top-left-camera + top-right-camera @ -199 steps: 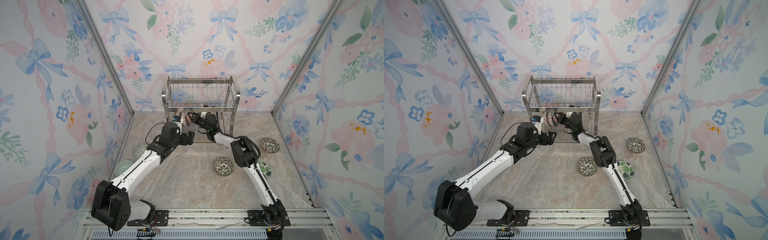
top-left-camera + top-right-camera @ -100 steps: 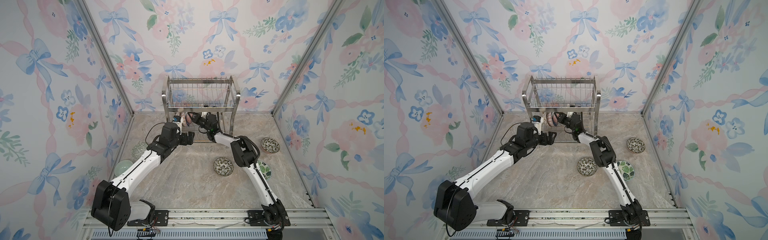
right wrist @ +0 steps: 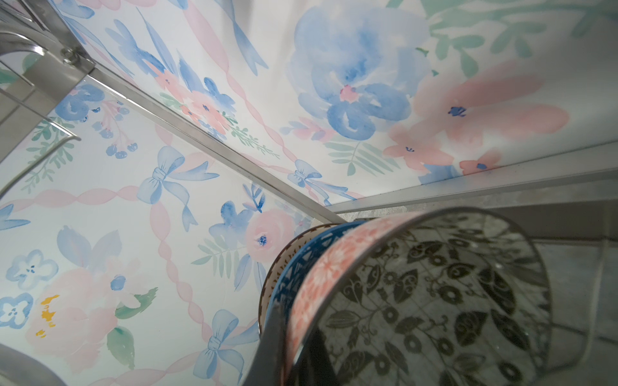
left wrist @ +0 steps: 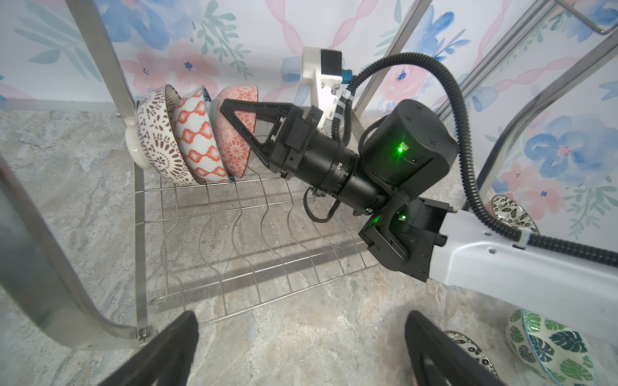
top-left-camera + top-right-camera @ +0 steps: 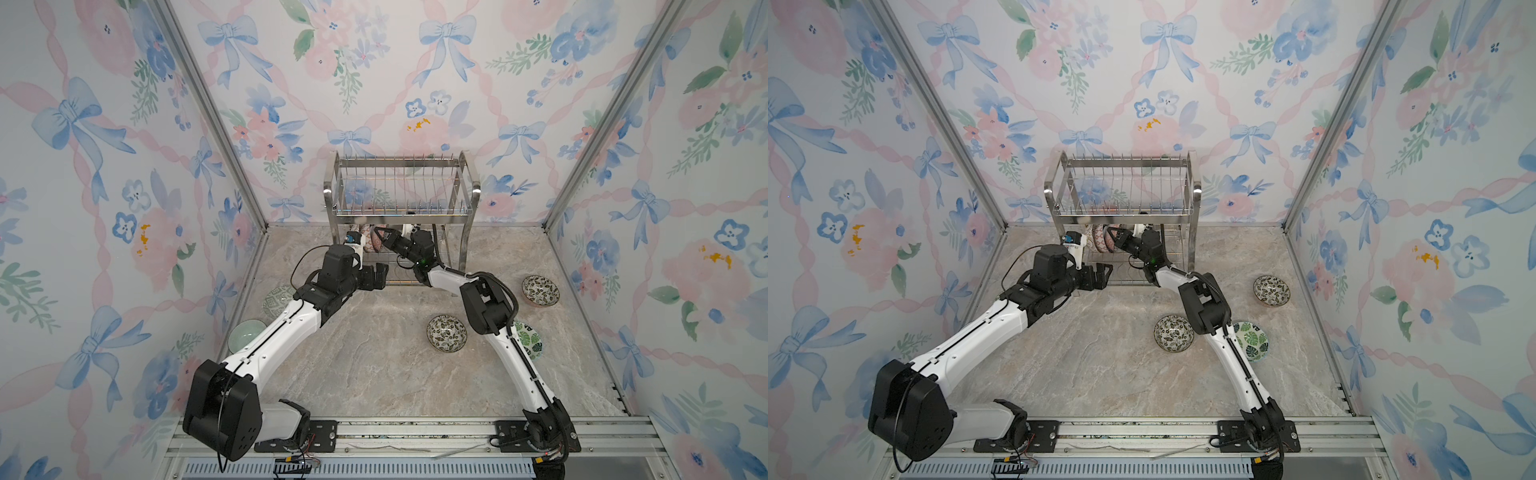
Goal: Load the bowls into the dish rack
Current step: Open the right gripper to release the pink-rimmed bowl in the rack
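Right tool [image 4: 228, 106] on racked pink bowl [image 4: 235, 147]

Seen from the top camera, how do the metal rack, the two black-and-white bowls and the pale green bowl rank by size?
1. Rack, far largest.
2. Middle black-and-white bowl and right black-and-white bowl: look alike; the middle one sits nearer, so no ranking.
3. Pale green bowl: partly behind an arm, unsure.

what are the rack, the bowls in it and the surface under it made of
Dish rack: steel-looking metal, bright polished, mirror reflections on its bars.
Racked bowls, coral bowl included: likely glazed ceramic, glossy printed patterns, thick white foot.
Tabletop: marble-look, grey-beige veining; real stone or laminate unclear.
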Controlling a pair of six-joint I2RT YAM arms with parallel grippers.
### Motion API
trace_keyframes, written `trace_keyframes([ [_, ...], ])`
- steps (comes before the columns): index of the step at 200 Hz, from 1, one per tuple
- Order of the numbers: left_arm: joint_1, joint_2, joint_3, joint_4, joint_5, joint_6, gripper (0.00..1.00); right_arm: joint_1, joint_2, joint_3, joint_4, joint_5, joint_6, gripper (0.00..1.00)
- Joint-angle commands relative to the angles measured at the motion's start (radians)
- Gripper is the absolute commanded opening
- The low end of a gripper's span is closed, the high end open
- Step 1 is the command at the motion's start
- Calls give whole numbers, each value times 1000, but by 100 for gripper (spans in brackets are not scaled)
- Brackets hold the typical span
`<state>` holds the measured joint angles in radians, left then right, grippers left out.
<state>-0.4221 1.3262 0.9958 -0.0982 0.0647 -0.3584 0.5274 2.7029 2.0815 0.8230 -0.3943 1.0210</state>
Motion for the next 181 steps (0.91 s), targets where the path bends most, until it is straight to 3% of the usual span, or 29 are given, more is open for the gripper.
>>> trace_keyframes([
  [1,8,9,-16,13,8,19,98,-12,-29,1,-18,-21,-44,5],
  [132,16,8,-16,13,11,16,98,-7,-117,-32,-333,-36,-285,11],
  [181,23,5,-16,12,12,13,98,-7,-119,-20,-392,-39,-321,14],
])
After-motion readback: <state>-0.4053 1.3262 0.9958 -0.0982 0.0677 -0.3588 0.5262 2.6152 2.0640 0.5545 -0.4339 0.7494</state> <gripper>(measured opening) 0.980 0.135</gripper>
